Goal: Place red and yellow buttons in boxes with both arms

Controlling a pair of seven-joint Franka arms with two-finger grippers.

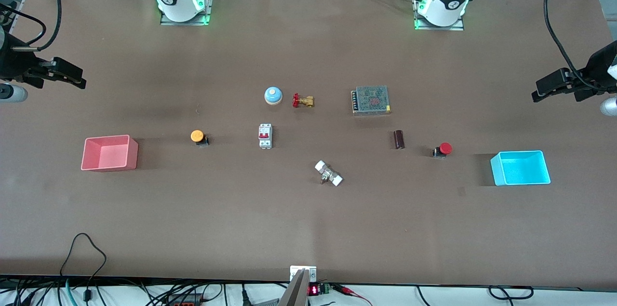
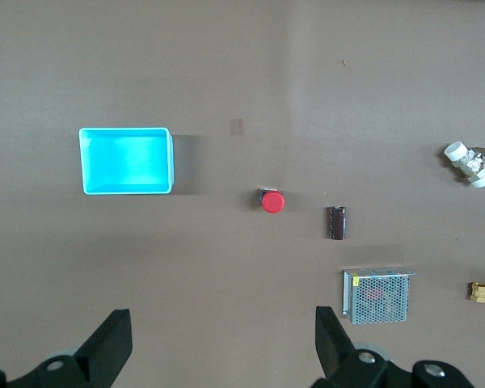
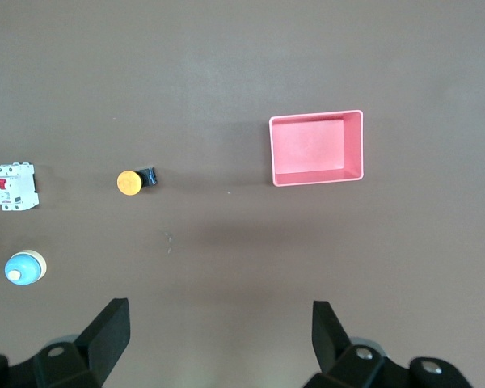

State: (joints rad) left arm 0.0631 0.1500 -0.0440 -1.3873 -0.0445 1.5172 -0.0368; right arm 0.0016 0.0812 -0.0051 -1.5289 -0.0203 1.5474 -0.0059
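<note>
- Front view: my right gripper (image 1: 72, 77) hangs over the table's edge at the right arm's end, holding and touching nothing; my left gripper (image 1: 547, 90) hangs likewise at the left arm's end. The yellow button (image 1: 197, 137) lies on the table (image 1: 308, 229) beside the pink box (image 1: 108, 153); the red button (image 1: 442, 149) lies beside the cyan box (image 1: 520, 168). Both boxes hold nothing. Between the buttons lie a circuit breaker (image 1: 265, 136), blue bell (image 1: 273, 95), brass valve (image 1: 303, 100), power supply (image 1: 370, 99), dark cylinder (image 1: 398, 139) and white fitting (image 1: 328, 173).
- Left wrist view: my left gripper (image 2: 218, 343) stands wide open, its fingers (image 2: 109, 343) bare; the red button (image 2: 272, 200) lies between the cyan box (image 2: 126, 161) and the dark cylinder (image 2: 336, 222).
- Right wrist view: my right gripper (image 3: 218, 335) is spread equally wide and empty; the yellow button (image 3: 131, 181) lies well apart from the pink box (image 3: 316, 148).
</note>
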